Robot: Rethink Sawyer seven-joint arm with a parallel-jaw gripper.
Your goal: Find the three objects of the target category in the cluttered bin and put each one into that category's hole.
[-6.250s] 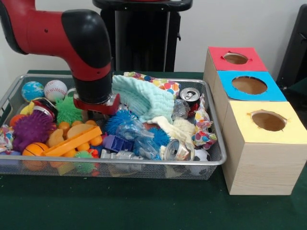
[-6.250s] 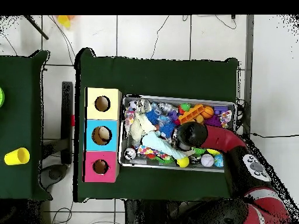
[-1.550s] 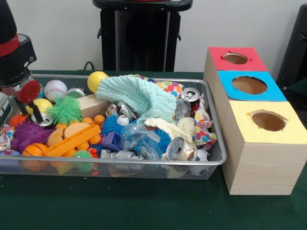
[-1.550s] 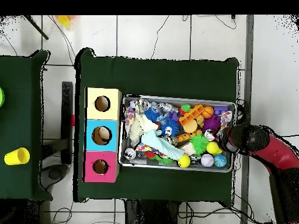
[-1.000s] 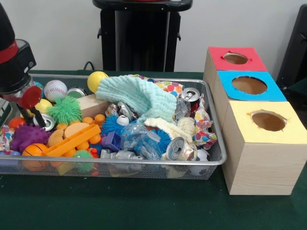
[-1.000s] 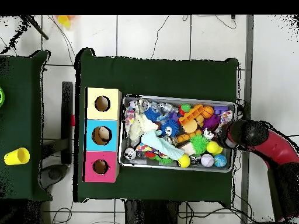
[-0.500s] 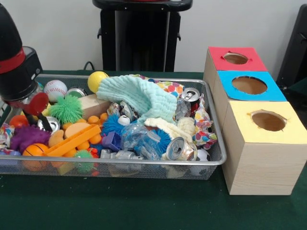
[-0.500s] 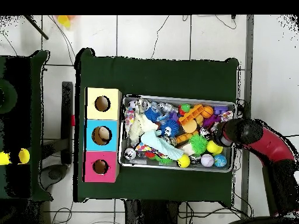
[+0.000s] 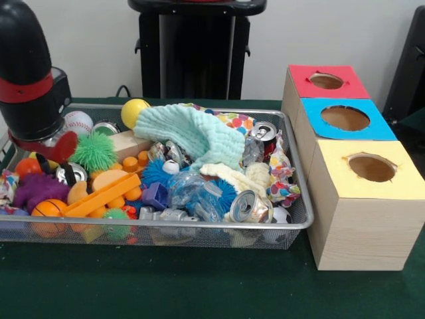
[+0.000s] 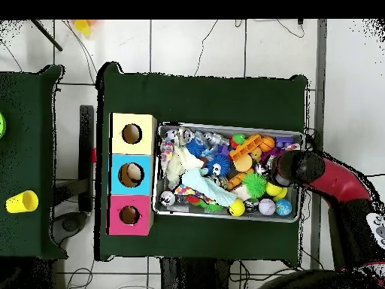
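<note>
We see the gripper (image 9: 56, 169) low over the left end of the bin (image 9: 199, 228) in the front view, its dark fingers (image 9: 44, 163) reaching down among a silver can (image 9: 72, 174), a purple spiky ball (image 9: 36, 189) and a green spiky ball (image 9: 95, 151). The fingers stand wide apart and do not have hold of anything. A mint cloth (image 9: 192, 133) lies heaped across the middle of the bin, and just beside it, to the near right, a pale cream plush shape (image 9: 239, 177) shows; we cannot make out an orange-and-black tiger in either view. The red-topped box stands right of the bin at the far end of the row of boxes, its hole (image 9: 326, 81) open. In the overhead view the arm (image 10: 334, 197) enters from the right, over the bin's right end.
</note>
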